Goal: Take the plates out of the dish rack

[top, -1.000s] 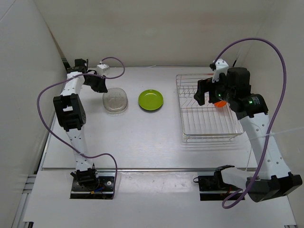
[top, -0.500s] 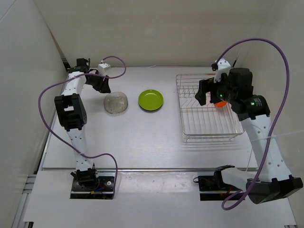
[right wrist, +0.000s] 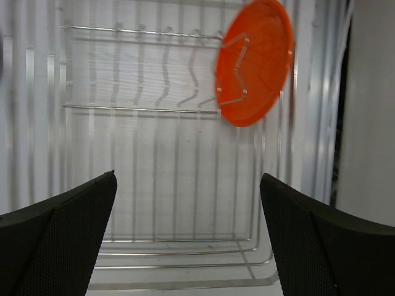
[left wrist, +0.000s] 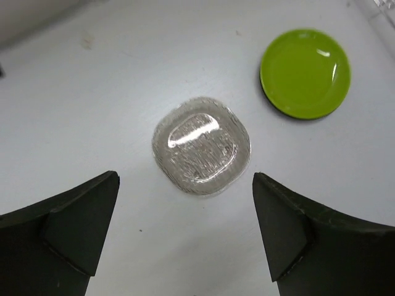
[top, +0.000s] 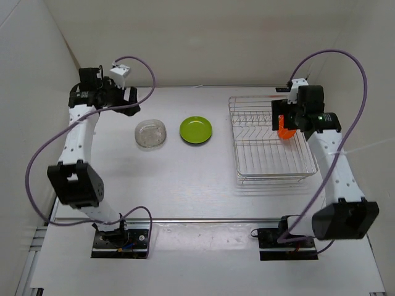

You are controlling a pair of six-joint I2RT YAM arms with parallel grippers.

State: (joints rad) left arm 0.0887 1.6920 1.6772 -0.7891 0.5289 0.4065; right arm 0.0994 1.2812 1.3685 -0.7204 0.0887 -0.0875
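A clear plate (left wrist: 202, 145) lies flat on the white table, left of a lime green plate (left wrist: 305, 73) with a dark rim showing under its near edge. My left gripper (left wrist: 184, 177) hangs open behind and to the left of the clear plate and holds nothing. In the top view the clear plate (top: 151, 134) and the green plate (top: 195, 130) sit side by side, and the left gripper (top: 126, 103) is behind them. An orange plate (right wrist: 254, 61) stands upright among the prongs of the dish rack (right wrist: 154, 111). My right gripper (right wrist: 188, 179) is open over the rack (top: 271, 154), short of the orange plate (top: 284, 128).
White walls close in the table at the back and on both sides. Purple cables loop above each arm. A white connector block (top: 120, 70) sticks up from the left wrist. The rack stands at the table's right side.
My left gripper has opened and let go of the clear plate, then pulled up and back to the left. My right gripper has shifted right and down.
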